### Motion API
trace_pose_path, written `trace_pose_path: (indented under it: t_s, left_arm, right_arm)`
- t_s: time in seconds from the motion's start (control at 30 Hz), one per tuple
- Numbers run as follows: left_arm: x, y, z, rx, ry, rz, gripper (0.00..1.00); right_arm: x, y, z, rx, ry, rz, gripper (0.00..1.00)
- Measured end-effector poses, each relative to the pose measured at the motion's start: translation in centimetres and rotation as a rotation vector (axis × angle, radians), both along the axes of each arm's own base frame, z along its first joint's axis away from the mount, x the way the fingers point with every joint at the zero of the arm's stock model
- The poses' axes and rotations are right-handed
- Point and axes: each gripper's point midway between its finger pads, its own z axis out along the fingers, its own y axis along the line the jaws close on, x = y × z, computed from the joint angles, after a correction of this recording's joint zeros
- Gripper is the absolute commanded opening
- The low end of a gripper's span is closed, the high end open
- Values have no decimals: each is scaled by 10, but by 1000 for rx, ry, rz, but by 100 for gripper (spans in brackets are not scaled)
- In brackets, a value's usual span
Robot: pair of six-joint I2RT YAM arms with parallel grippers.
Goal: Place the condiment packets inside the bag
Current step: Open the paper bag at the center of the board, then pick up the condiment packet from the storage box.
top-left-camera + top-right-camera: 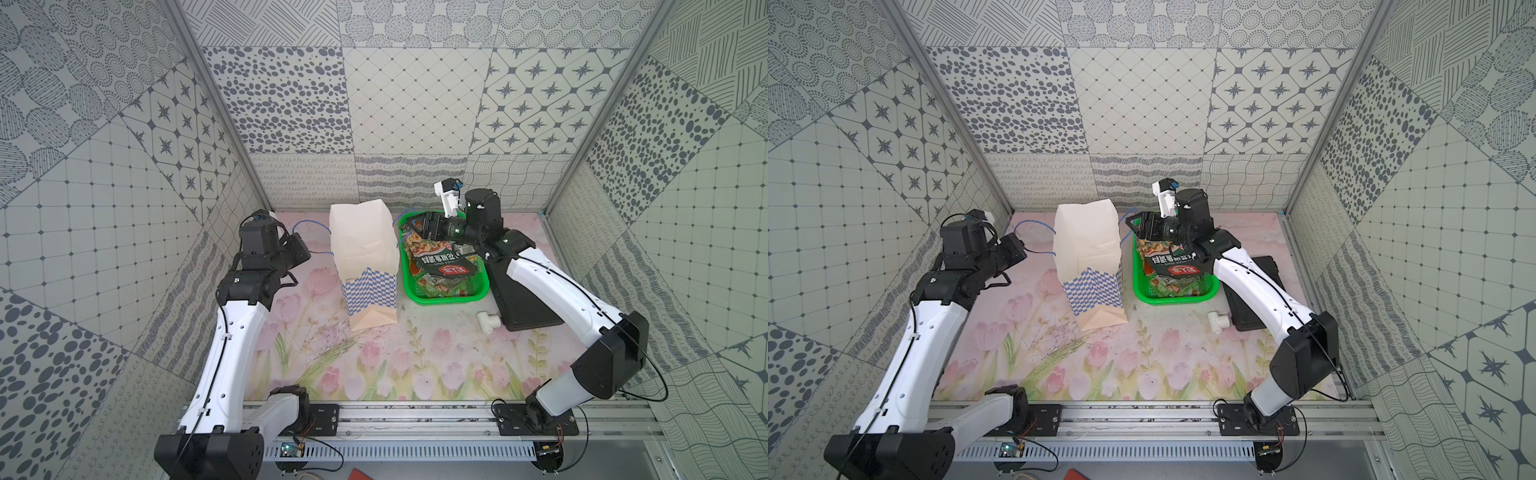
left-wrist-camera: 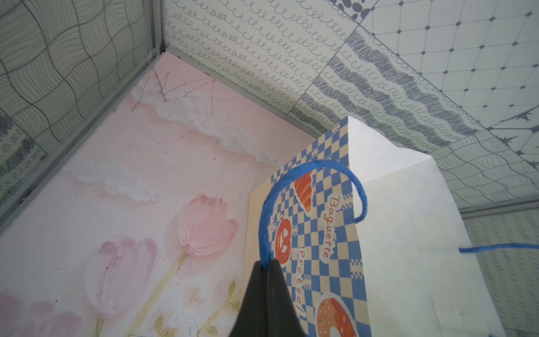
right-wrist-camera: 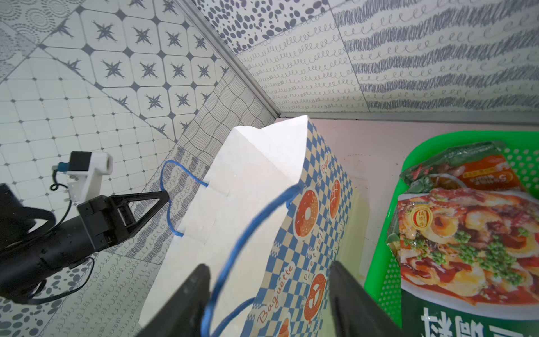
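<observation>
Two arms on a floral worktop (image 1: 415, 374), which is cut off by the rail at the frame bottom.

- The bag (image 1: 365, 245) (image 1: 1088, 241) sits centre frame in both top views. Its checkered band and folded base point at the lower edge and its mouth end points at the back wall. The interior isn't visible in the top views, so can't tell if anything is inside.
- A black flat slab (image 1: 523, 307) at right of frame is mostly under the right arm, can't identify it.
- The green basket (image 1: 449, 297) is just right of the bag. The right wrist covers its far end.
- The condiment packets (image 1: 444, 266) (image 3: 466, 239) are piled in the basket. They overlap, so the count is unreadable. The big black-band one is on top.
- The left gripper (image 2: 266, 267) is pinched closed on a blue cord handle (image 2: 291, 170), at left of the bag. Only its fingertips show in its own wrist view.
- The right gripper (image 3: 269, 265) has its jaws wide. The second handle (image 3: 253, 221) loops loosely between the fingers and isn't clamped. The finger bases are cut off by the frame.
- A small white pipe tee (image 1: 487, 321) is below the basket.
</observation>
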Motion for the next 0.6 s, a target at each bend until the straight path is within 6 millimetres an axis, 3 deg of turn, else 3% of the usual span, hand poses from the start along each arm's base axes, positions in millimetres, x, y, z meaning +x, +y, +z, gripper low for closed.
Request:
trace_pose_path:
  t_s: [0.13,0.27,0.43,0.6]
  left_arm:
    - [2,-12,5,-31,-23,-49,4]
    - [2,-17,8,-46,-36,-75,5]
    - [2,-20,9,-61,-36,-90,11]
    - [1,-20,10,-62,-39,-87,31]
  right_arm:
    - [-12,-30,25,22,-72,-43,97]
    - [-16,-61,19,-2,-101,-104,97]
    - [-11,-82,-38,-161,-60,-164,97]
    - [-14,-90,-95,-411,-55,-195,97]
